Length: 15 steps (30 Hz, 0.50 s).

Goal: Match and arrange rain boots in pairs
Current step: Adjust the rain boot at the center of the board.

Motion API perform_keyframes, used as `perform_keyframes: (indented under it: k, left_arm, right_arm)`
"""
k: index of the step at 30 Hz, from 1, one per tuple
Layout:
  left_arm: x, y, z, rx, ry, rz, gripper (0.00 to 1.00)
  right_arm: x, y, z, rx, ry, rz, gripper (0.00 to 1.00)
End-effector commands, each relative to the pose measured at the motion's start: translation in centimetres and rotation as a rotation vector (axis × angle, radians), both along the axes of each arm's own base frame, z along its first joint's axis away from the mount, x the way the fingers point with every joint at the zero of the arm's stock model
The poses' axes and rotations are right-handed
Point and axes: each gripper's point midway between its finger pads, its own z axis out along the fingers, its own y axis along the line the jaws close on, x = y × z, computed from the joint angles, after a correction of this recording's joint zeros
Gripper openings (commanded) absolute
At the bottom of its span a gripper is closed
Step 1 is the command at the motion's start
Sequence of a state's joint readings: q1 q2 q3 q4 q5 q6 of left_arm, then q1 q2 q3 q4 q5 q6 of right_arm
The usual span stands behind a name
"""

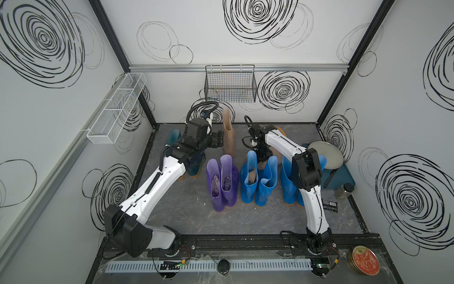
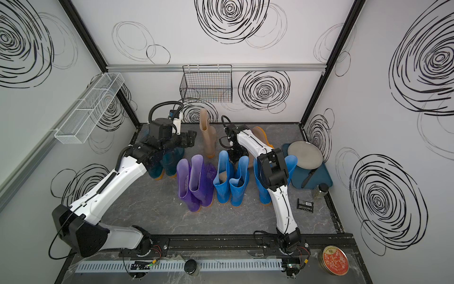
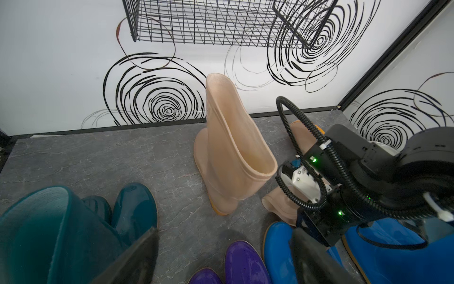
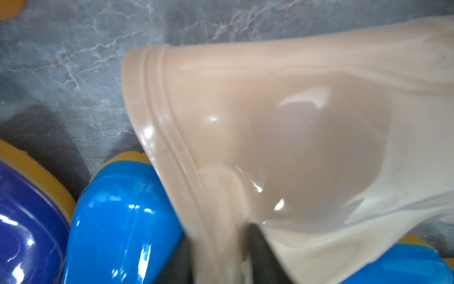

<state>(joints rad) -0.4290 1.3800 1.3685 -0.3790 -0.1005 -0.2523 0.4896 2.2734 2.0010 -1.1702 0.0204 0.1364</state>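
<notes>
Your right gripper pinches the cuff of the lying tan boot, right of centre in both top views. Your left gripper hangs spread beside the upright tan boot.

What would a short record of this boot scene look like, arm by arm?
Left gripper: open, empty, near the upright tan boot
Right gripper: closed on the shaft rim of the lying tan boot
Standing in pairs: purple boots, teal boots, four blue boots
Not yet paired: the two tan boots
</notes>
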Motion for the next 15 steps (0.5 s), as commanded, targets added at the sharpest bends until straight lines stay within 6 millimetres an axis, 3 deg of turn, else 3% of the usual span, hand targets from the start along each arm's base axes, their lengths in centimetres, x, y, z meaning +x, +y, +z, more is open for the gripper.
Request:
perform_keyframes:
  k: [1,2,11,15]
  left_arm:
    - [0.1,0.2,2.2,-0.048,-0.068,0.005,0.87]
    - [0.1,0.3,2.3,-0.05,-0.07,0.007,0.87]
    - [0.1,0.0,2.7,-0.056,-0.076,0.003,0.87]
    - [0.1,-0.2,3.0,-0.063,-0.085,0.0,0.87]
  right_arm:
    - [1.8,-1.4,3.1,-0.028,-0.11,-0.023,0.04]
    - [2.3,-1.4,4.0,-0.032,-0.143,-0.016,0.0]
    - [5.7,-2.3,12.3,0.083,-0.323,-0.054,0.0]
    - [6.9,-1.2,16.3,0.207,-0.409,-0.001,0.0]
